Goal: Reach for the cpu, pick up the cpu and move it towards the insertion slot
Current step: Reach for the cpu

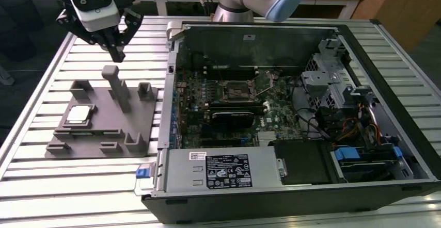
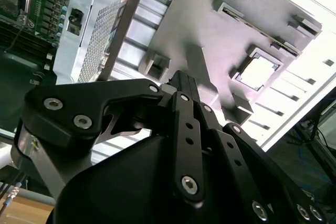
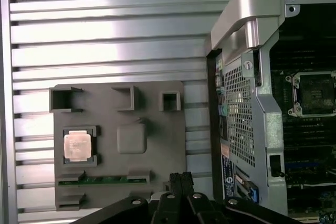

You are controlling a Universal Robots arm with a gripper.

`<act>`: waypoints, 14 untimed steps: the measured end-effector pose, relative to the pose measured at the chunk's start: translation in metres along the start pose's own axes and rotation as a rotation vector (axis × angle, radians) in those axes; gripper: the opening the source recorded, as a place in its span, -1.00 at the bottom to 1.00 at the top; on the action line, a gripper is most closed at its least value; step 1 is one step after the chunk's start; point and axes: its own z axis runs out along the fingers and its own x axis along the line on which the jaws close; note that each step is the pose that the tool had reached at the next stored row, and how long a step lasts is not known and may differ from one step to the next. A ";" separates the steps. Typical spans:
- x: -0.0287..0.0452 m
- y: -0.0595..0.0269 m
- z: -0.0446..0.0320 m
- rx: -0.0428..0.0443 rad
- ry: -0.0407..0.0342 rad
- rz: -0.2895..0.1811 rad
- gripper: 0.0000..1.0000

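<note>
The cpu (image 1: 79, 115) lies flat in a square nest of the grey holder (image 1: 103, 130). The holder is on the table (image 1: 69, 186), on the exterior view's left of the open case (image 1: 289, 210). I see my gripper (image 1: 117, 57) hanging above the holder near its tall post (image 1: 117, 86), well apart from the cpu, its fingers pressed together on nothing. The insertion slot (image 1: 239, 90) sits on the green board inside the case.
</note>
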 end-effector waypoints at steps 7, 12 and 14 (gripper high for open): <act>0.0089 -0.0014 0.0021 -0.0001 -0.0001 0.000 -0.79; 0.0157 -0.0024 0.0034 -0.0001 -0.0001 0.000 -0.79; 0.0184 -0.0027 0.0038 0.0000 0.0000 0.000 -0.79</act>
